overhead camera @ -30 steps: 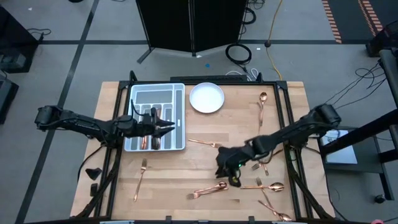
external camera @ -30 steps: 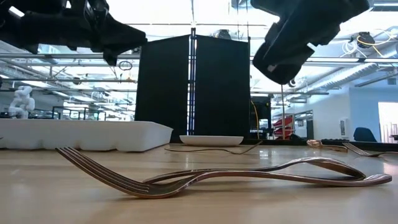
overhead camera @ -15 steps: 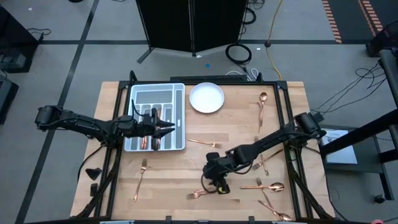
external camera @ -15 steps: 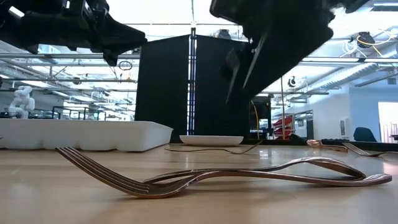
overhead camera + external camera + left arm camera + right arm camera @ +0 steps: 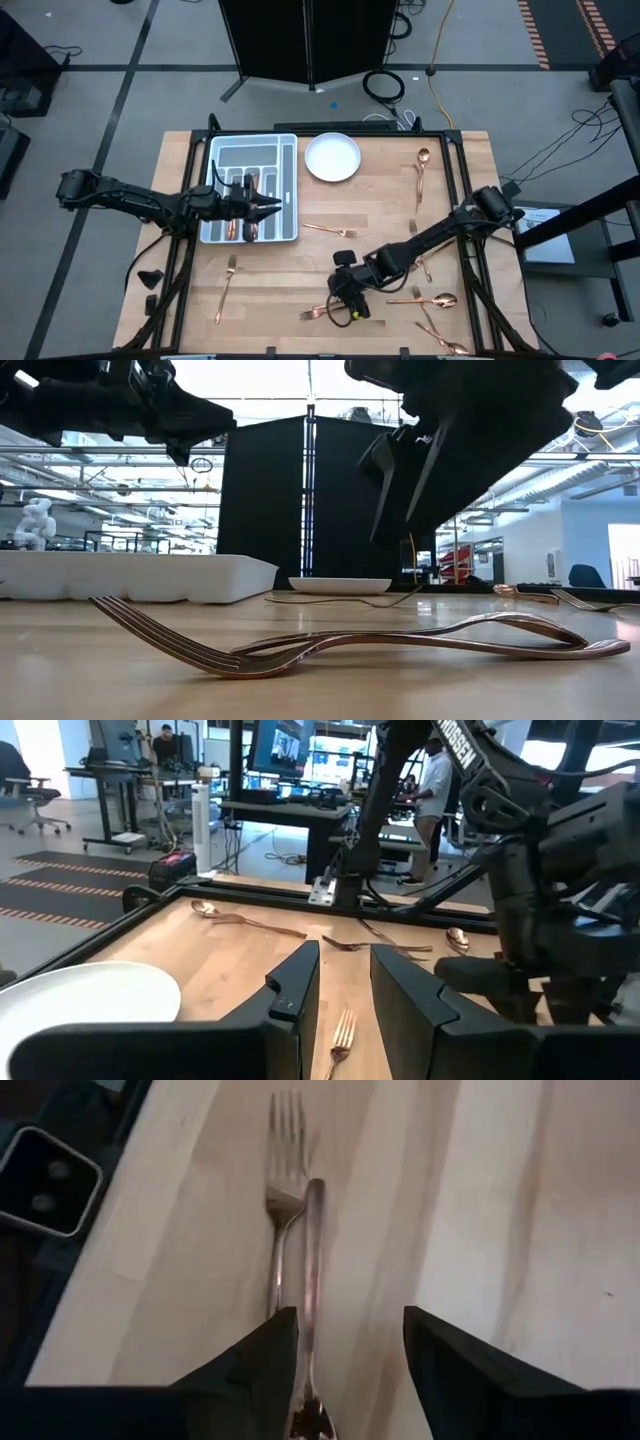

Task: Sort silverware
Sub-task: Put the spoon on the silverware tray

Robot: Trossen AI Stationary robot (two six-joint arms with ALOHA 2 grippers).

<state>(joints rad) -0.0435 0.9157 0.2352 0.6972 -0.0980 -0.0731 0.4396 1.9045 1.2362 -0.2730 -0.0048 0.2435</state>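
The silverware [image 5: 420,172] lies scattered over the wooden table [image 5: 470,160], with a few copper pieces already in the grey tray [image 5: 290,190] at the table's far left, beside the white plate [image 5: 332,157]. Your right gripper [image 5: 347,305] is low over the near middle of the table, its fingers [image 5: 262,1355] spread apart, and a fork [image 5: 283,1190] with a second slim piece [image 5: 313,1270] laid along it runs into the gap between them; you hold nothing yet. In the low view that same pair [image 5: 330,645] rests flat on the wood under the dark gripper. Your left gripper [image 5: 272,205] hangs over the tray, fingers [image 5: 295,990] a little apart with nothing visible between them. More forks and spoons lie near the right edge and front of the table.
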